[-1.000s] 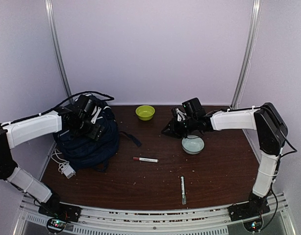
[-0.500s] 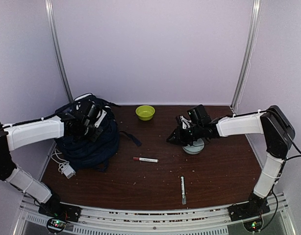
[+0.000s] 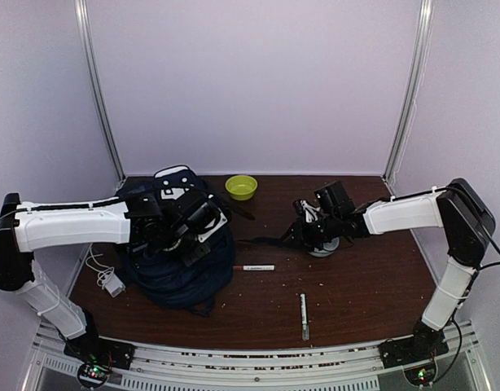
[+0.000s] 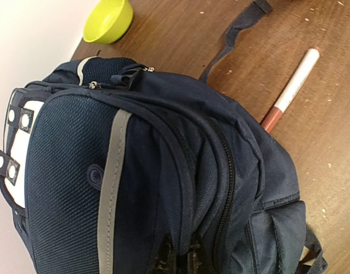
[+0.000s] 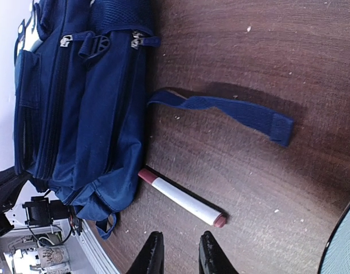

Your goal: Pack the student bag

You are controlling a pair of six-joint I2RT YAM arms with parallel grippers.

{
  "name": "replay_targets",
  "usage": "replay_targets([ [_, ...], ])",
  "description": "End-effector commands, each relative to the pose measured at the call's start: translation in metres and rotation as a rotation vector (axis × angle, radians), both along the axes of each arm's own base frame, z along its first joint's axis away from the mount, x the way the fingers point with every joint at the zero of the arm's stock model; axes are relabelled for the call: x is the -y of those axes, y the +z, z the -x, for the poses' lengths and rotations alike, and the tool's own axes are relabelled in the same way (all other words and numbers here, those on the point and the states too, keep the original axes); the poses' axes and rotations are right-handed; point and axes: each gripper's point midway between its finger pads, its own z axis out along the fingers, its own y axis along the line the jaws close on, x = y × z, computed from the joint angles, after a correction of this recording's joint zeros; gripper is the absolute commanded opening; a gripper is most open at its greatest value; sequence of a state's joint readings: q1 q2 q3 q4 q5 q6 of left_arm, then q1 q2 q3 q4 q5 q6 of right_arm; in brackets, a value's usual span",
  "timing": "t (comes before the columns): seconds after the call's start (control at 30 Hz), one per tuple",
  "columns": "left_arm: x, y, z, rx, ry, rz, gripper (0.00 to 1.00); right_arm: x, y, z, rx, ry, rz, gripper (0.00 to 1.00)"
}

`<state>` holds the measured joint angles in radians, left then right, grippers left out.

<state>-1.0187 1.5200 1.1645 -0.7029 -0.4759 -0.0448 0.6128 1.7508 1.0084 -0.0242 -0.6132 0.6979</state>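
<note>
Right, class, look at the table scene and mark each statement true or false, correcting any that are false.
1. The red-and-white marker lies on the table beside the student bag. True.
2. The green bowl sits inside the student bag. False: the green bowl stands on the table behind the bag, near the back wall.
3. The right gripper holds the marker. False: its jaws stand slightly apart with nothing between them, and the marker lies on the table.
4. A loose strap of the bag lies flat on the table. True.
</note>
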Motion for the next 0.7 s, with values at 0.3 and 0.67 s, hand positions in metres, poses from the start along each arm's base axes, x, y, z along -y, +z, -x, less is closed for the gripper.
replay_targets([
  [0.3, 0.057, 0.067, 0.053, -0.088, -0.196, 0.333, 0.64, -0.007, 0.063, 0.012, 0.150, 0.087, -0.071, 0.24],
  [0.67, -0.082, 0.068, 0.009, -0.117, 0.401, 0.726, 0.75, -0.049, 0.110, 0.018, 0.244, 0.149, -0.118, 0.22],
])
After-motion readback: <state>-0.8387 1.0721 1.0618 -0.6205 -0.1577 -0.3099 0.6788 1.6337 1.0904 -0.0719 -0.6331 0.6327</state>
